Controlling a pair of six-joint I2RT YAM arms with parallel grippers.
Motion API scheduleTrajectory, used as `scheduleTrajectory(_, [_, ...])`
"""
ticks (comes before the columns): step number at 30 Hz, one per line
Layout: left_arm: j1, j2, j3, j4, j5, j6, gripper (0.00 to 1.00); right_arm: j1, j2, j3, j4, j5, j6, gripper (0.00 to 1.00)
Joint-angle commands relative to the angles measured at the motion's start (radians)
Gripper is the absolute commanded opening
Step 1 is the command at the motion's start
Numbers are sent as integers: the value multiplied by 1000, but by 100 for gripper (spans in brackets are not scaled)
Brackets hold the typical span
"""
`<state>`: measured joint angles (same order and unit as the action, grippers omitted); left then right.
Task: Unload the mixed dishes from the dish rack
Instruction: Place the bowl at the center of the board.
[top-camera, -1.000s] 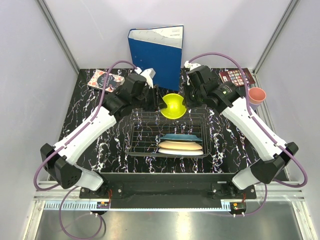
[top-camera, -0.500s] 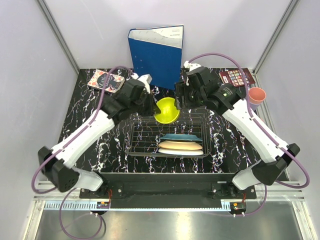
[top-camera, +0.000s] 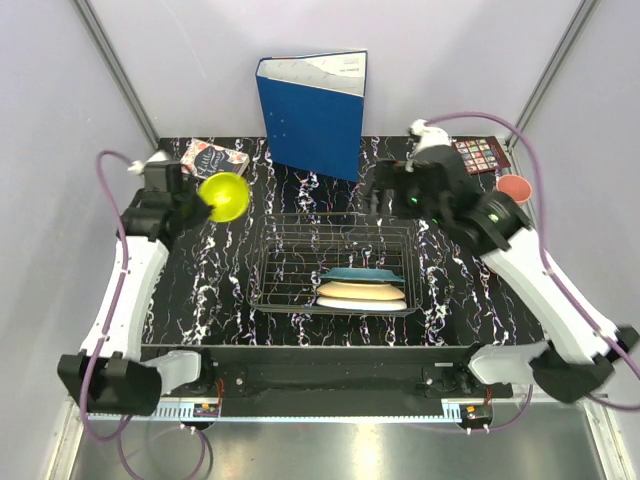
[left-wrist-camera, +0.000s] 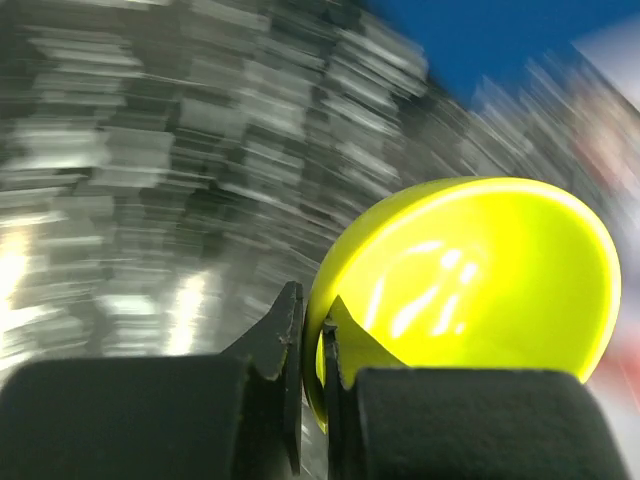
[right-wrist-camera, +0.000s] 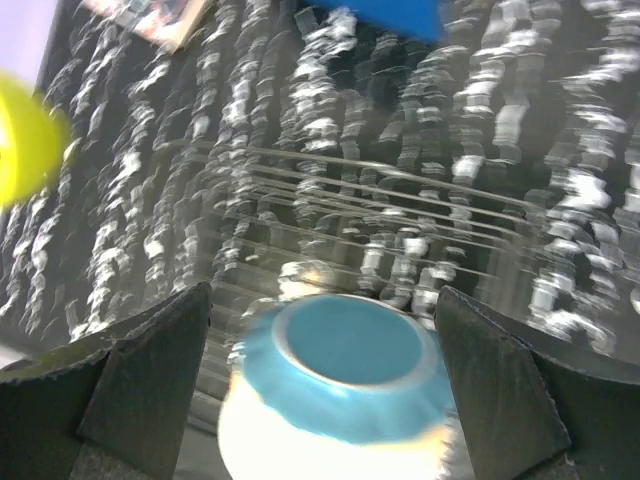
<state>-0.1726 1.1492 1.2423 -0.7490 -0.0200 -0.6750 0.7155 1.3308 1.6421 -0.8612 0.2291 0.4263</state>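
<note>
Bowl (left-wrist-camera: 470, 290), glossy yellow-green, rim tight in left jaws; right jaws wide apart near wire-grid rack (top-camera: 290, 270).

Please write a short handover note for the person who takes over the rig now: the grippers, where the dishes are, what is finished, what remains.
Left gripper: shut on the rim of the yellow-green bowl, held outside the dish rack, back left.
Right gripper: open, empty, above the rack's back right.
Done: bowl out of the rack; a pink cup stands outside it, far right.
Left: set the bowl down; take out the teal plate, cream plate and white plate, together in the rack's front right.
</note>
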Motion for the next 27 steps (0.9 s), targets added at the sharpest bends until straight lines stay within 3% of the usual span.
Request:
scheduleTrajectory(1, [214,66,-58,-55,-176,-15,0,-14,-143,-65,-53,116,0,100])
scheduleTrajectory(5, [390,107,-128,23,-100,-43,0,-14,-186,-119,-58,85,11,100])
scheduleTrajectory(11, [469,263,-147,125,-89,-64,0,-14,-226,-183,-55,113,22,100])
scheduleTrajectory(20, [519,512,-23,174,-55,-83,0,-14,-246,-234,-19,17,14,100])
scheduleTrajectory(27, [536,610,9,207,-64,-63,0,-14,-234,-232,-24,52,20,100])
